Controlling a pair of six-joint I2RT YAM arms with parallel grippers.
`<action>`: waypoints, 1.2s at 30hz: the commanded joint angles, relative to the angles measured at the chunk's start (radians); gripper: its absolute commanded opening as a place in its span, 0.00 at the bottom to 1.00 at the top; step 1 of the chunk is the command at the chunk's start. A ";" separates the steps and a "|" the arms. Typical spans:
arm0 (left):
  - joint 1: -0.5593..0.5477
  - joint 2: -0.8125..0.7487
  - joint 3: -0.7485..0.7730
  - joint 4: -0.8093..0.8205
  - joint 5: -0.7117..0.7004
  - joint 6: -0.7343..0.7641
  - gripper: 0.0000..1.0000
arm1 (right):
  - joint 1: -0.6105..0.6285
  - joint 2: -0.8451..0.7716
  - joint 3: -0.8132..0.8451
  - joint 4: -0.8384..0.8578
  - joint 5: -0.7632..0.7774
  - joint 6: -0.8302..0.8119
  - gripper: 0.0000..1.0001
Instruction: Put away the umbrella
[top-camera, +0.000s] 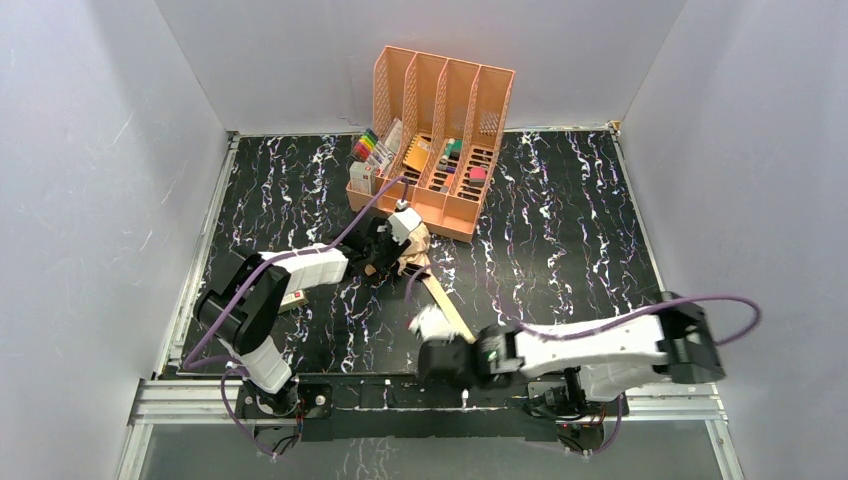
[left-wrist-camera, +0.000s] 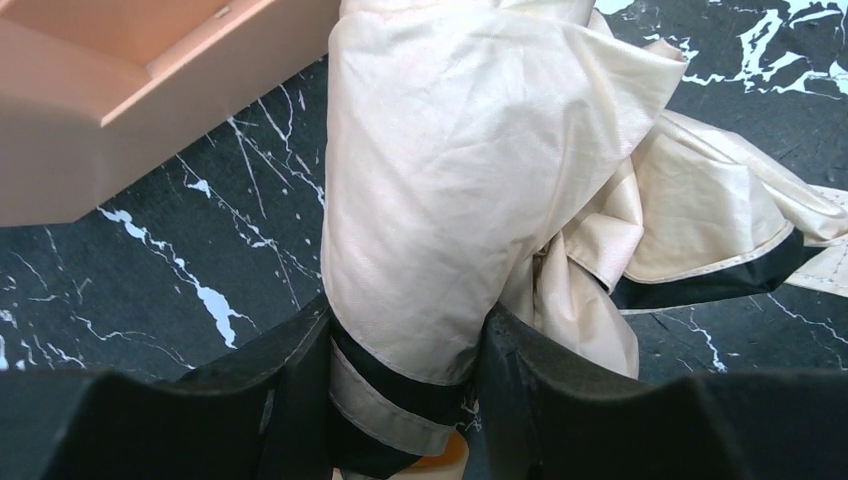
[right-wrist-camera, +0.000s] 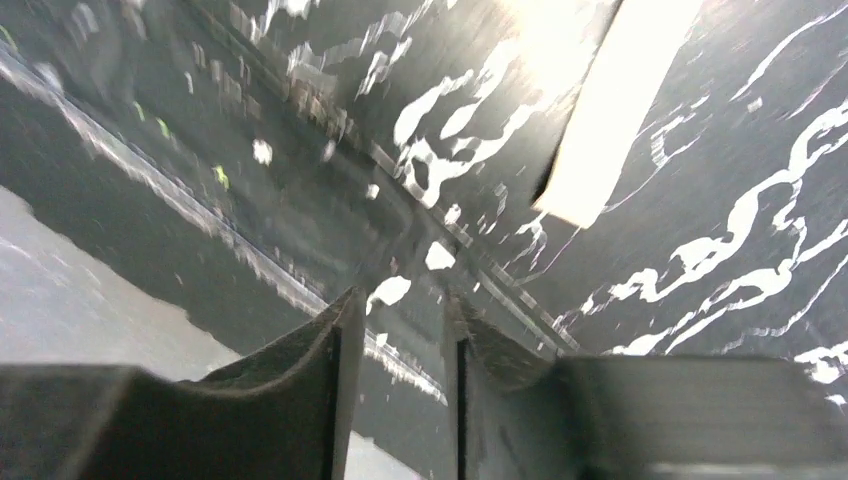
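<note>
The umbrella (top-camera: 418, 258) lies mid-table in front of the organizer as a crumpled tan and black canopy, with its flat pale strap running toward the near edge. My left gripper (top-camera: 403, 236) is shut on the bunched canopy (left-wrist-camera: 470, 170); both black fingers (left-wrist-camera: 285, 375) press the fabric and its black-edged strap. My right gripper (top-camera: 428, 328) is low at the near edge, just off the flat strap's end. In the blurred right wrist view its jaws (right-wrist-camera: 400, 310) are open with nothing between them, and the cream flat strap lies ahead to the right.
A peach file organizer (top-camera: 440, 140) with markers (top-camera: 368, 150) and small items stands at the back, close behind the left gripper; its base corner (left-wrist-camera: 120, 90) shows in the left wrist view. A small cream box (top-camera: 291, 298) lies by the left arm. The metal rail (top-camera: 400, 395) borders the near edge.
</note>
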 joint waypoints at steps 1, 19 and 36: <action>-0.031 0.001 -0.061 0.010 -0.020 0.077 0.00 | -0.252 -0.262 -0.105 0.235 -0.099 -0.066 0.47; -0.291 0.026 -0.252 0.359 -0.160 0.413 0.00 | -1.120 -0.144 -0.026 0.574 -0.698 -0.684 0.73; -0.536 0.107 -0.462 0.744 -0.367 0.685 0.00 | -1.139 0.029 0.081 0.556 -1.034 -1.235 0.86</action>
